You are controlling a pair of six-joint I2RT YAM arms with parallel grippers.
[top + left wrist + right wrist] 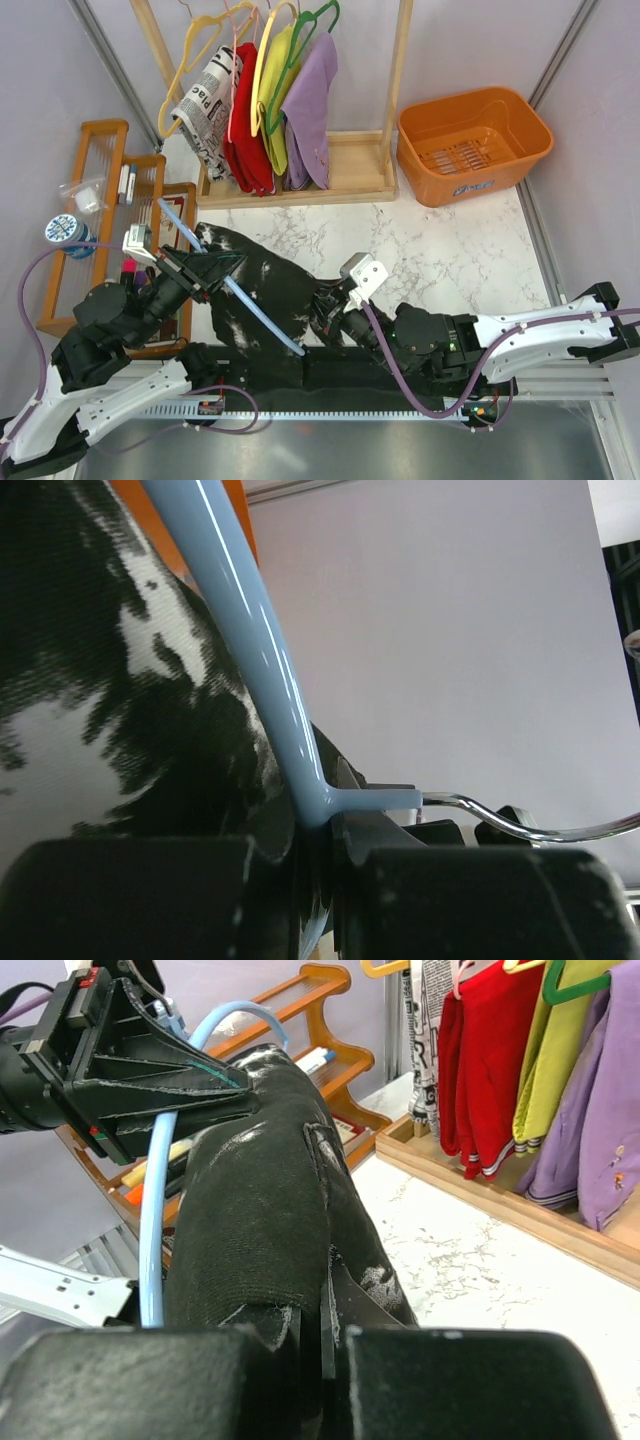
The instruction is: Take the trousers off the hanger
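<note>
The black trousers (265, 290) with white blotches are held up above the marble table, still draped over the light-blue hanger (255, 310), which runs diagonally through them. My left gripper (205, 265) is shut on the hanger at its neck, where the blue arm (265, 670) meets the metal hook (520, 828); trouser fabric (120, 670) presses against the left finger. My right gripper (325, 312) is shut on a fold of the trousers (260, 1210) near the hanger's lower end. The right wrist view shows the hanger (152, 1240) beside that fold and the left gripper (150, 1070) above.
A wooden rack (350, 165) at the back holds newspaper-print, red, yellow and purple garments (310, 105) on yellow and green hangers. An orange basket (470, 140) stands at the back right. A wooden shelf (100, 170) with small items stands at the left.
</note>
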